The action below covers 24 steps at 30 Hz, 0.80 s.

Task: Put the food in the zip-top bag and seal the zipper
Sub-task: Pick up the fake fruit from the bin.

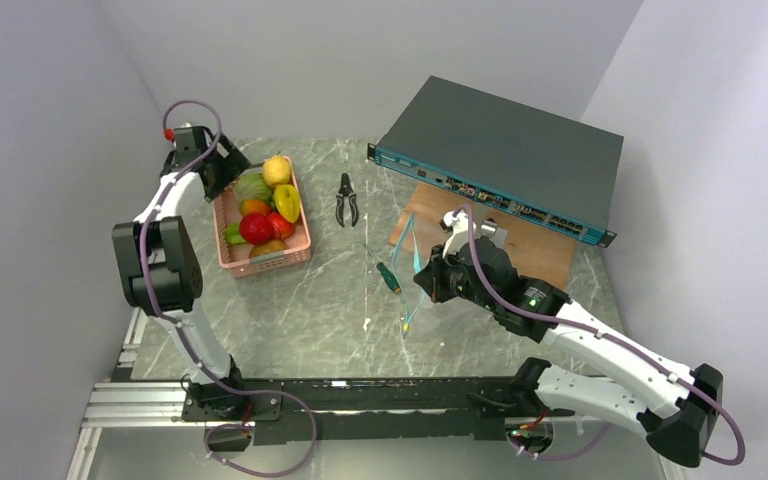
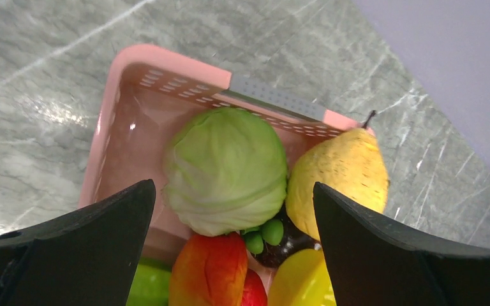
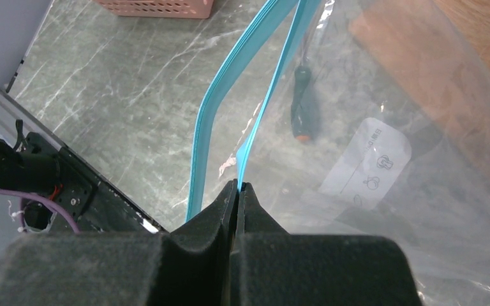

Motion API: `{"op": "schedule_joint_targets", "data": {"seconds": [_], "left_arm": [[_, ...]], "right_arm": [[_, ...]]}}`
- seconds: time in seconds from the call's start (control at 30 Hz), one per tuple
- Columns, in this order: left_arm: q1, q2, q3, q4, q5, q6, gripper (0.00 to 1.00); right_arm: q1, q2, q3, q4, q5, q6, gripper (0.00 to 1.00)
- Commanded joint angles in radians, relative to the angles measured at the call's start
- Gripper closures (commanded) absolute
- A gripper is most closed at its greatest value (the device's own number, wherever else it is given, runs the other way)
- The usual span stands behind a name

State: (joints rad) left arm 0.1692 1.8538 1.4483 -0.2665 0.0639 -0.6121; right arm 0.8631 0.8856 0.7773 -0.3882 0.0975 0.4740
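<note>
The food lies in a pink basket (image 1: 298, 240) at the left: a green cabbage (image 2: 226, 167), a yellow pear (image 2: 344, 172), an orange-red fruit (image 2: 209, 271), a yellow pepper (image 2: 300, 280) and green pieces. My left gripper (image 2: 233, 245) is open just above the basket, its fingers either side of the cabbage, touching nothing. My right gripper (image 3: 238, 186) is shut on one teal strip of the zipper (image 3: 259, 124) and holds the clear zip-top bag (image 3: 408, 159) up off the table with its mouth gaping; it also shows in the top view (image 1: 412, 268).
Black pliers (image 1: 347, 199) lie right of the basket. A small green-handled screwdriver (image 1: 389, 277) lies by the bag. A network switch (image 1: 500, 165) rests tilted on a wooden board (image 1: 545, 255) at the back right. Grey walls stand left, behind and right.
</note>
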Motion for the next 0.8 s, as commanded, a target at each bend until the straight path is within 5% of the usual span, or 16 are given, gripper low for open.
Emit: {"op": "schedule_joint_targets", "data": {"seconds": [0.0,0.4,0.77], "left_arm": [[-0.005,0.070,0.056,-0.061,-0.033,-0.117,0.00],[-0.016,0.176,0.028,0.007,-0.029,-0.217,0.02],[-0.009,-0.082,-0.078,0.098,-0.060,-0.007,0.59]], "right_arm": [[-0.011,-0.020,0.013,0.026,-0.033,-0.014,1.00],[-0.030,0.004,0.017,0.020,-0.035,-0.012,1.00],[-0.031,0.024,0.019,0.011,-0.051,0.031,1.00]]}}
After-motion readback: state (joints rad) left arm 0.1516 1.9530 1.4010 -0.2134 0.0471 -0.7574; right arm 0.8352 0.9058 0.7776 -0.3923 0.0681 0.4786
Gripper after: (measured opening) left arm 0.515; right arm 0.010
